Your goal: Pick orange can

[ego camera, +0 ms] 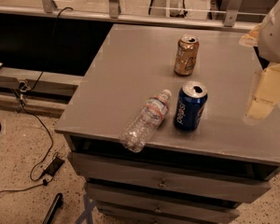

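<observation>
Hovering beyond the table's [126, 73] right edge, my gripper [261, 97] is open. From the left: a clear bottle [144, 120] lying down, then the orange can [186, 55] upright on the far side, with the blue can [190, 106] nearer. I judge this the approach: next I must reach left to the orange can.

far can [186, 55] behind Pepsi can [190, 107], claw [261, 97] right
</observation>
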You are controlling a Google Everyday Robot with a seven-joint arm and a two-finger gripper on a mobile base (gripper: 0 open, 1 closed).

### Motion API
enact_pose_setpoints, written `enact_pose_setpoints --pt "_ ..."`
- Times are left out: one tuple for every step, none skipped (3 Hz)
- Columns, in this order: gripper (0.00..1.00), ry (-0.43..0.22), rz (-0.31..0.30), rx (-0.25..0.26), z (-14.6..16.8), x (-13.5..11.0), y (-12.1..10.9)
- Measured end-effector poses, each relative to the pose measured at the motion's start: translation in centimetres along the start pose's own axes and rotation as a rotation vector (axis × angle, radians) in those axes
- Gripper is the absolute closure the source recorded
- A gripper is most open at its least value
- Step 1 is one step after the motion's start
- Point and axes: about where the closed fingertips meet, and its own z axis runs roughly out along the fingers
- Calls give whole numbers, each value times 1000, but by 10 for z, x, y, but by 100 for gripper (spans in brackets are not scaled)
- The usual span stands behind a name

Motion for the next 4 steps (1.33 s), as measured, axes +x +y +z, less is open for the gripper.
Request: enact_pose_setpoints --pt "0 0 0 0 0 0 0" --pt "0 -8 10 4 9 -1 -18" --pt "0 -52 18 38 17 -9 -58" --pt "0 -149 42 113 16 -23 -105"
